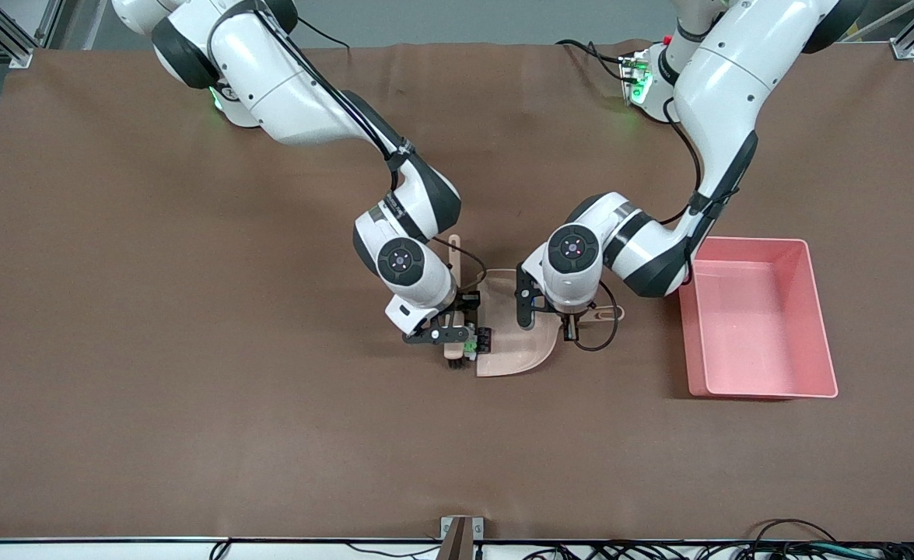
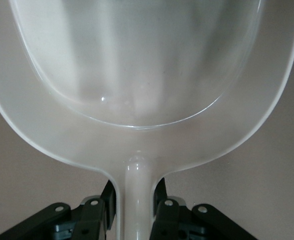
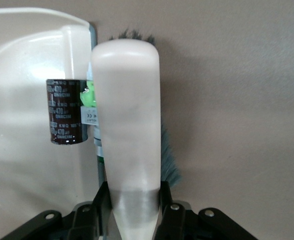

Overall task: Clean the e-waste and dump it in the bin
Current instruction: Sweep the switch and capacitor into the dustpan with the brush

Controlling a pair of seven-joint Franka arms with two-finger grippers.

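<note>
Glossy white arm shells with black joint bands. Round dark caps with purple centres on wrists. Black cables clipped along links. Green lights at bases. Black claw brackets with silver screws.

Brush [image 3: 129,120] pressing e-waste [image 3: 66,111] at dustpan [image 3: 27,75] lip.

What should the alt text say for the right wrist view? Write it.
The right tool is shut on a pale brush, pushing a dark maroon-black block and a green-labelled component at the lip of the beige dustpan on the brown table.
</note>
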